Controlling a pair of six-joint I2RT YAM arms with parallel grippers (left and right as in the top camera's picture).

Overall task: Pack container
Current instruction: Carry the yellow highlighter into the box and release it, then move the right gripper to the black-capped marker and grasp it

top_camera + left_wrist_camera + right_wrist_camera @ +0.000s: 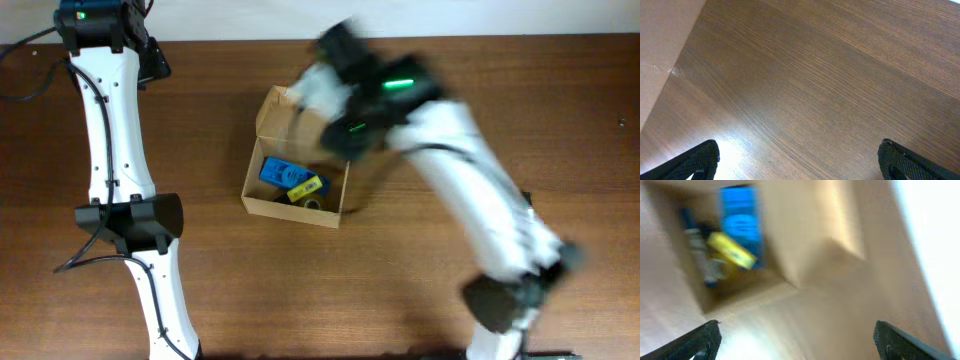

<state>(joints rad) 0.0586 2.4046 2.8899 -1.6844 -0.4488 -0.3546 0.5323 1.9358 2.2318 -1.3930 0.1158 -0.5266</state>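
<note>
The container (290,210) is a small brown cardboard box in the middle of the table, with its flap lid (283,112) standing open at the back. Inside lie a flat blue case (281,171) and a yellow item (305,187). My right arm (385,100) is motion-blurred above the box's back right corner. In the right wrist view my right gripper (795,340) is open and holds nothing. That blurred view shows the box wall (805,245), the blue case (742,225) and the yellow item (732,250). My left gripper (800,160) is open over bare wood, far from the box.
The left arm (115,150) runs along the table's left side, with cables trailing beside it. A pale surface (662,45) fills the upper left corner of the left wrist view. The right arm's base (500,300) stands at the front right.
</note>
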